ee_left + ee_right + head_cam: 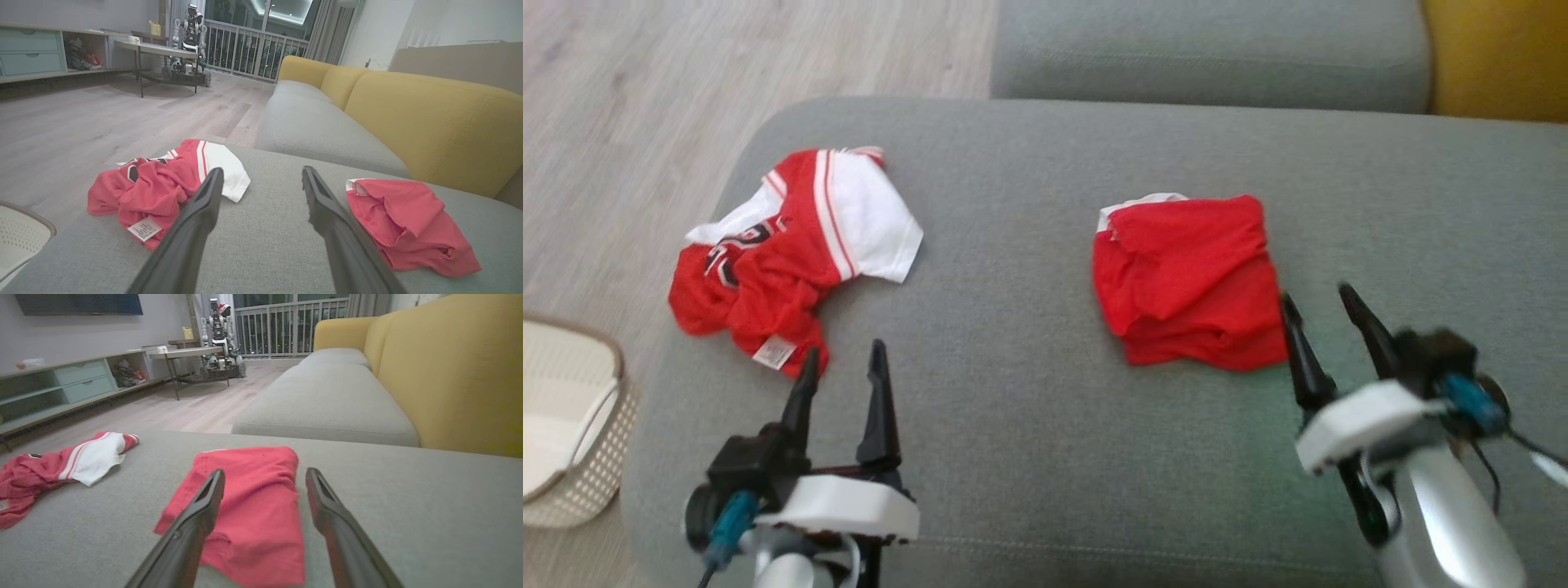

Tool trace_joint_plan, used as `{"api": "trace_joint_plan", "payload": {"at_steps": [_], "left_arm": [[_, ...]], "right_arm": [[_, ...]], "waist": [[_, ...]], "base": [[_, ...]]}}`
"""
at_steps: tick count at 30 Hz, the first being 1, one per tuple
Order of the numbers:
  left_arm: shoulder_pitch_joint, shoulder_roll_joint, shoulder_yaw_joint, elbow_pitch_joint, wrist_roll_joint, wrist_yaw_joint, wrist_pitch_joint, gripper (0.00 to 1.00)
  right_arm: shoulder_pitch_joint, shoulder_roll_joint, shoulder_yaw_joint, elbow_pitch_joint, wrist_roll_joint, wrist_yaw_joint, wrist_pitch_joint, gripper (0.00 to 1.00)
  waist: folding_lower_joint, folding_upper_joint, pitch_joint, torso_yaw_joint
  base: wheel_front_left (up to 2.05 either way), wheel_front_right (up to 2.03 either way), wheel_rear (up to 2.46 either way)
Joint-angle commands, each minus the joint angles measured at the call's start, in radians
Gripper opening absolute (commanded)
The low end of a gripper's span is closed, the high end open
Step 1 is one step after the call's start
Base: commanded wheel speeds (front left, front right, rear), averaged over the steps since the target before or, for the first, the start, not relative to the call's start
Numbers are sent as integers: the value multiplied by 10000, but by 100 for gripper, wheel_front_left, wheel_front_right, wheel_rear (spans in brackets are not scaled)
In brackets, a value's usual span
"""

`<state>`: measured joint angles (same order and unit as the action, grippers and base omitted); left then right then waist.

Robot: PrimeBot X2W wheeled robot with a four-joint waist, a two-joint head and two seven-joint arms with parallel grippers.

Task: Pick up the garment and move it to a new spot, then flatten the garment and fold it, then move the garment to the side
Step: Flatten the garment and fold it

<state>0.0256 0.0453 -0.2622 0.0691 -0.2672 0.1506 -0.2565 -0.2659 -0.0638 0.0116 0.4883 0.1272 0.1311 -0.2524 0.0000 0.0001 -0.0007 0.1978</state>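
Observation:
A folded red garment [1188, 278] with a white edge lies on the grey sofa seat [1013, 367], right of centre. My right gripper [1315, 294] stands open just off the garment's near right corner, nothing between its fingers. In the right wrist view the folded garment [253, 506] lies flat on the seat under and ahead of the open right gripper [265, 471]. A crumpled red and white jersey [792, 253] sits at the seat's left end. My left gripper [844, 349] is open just in front of it, empty. In the left wrist view the left gripper [262, 170] points between the jersey [163, 192] and the folded garment [404, 224].
A pale woven basket [572, 425] stands on the wood floor [629, 98] off the seat's left edge. A second grey cushion [1209, 49] and the yellow backrest [1494, 57] lie beyond. Far across the room are a low table [159, 51] and another robot [190, 24].

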Motion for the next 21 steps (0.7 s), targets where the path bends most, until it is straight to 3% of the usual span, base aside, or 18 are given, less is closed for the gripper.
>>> {"api": "trace_joint_plan", "payload": {"at_steps": [1, 10, 21], "left_arm": [[-185, 49, 472, -474, 162, 61, -53, 100], [767, 49, 1030, -1248, 799, 60, -53, 100], [1079, 49, 999, -717, 1661, -29, -53, 100]], "right_arm": [[-40, 135, 96, -573, -126, -4, -92, 100], [1603, 135, -81, -1791, -68, -4, -92, 100], [1965, 135, 275, -2035, -101, -4, -93, 100]], "waist": [[0, -1, -179, -183], [0, -1, -457, -717], [0, -1, -507, -825]], "base": [[0, 0, 0], [0, 0, 0], [0, 0, 0]]}}
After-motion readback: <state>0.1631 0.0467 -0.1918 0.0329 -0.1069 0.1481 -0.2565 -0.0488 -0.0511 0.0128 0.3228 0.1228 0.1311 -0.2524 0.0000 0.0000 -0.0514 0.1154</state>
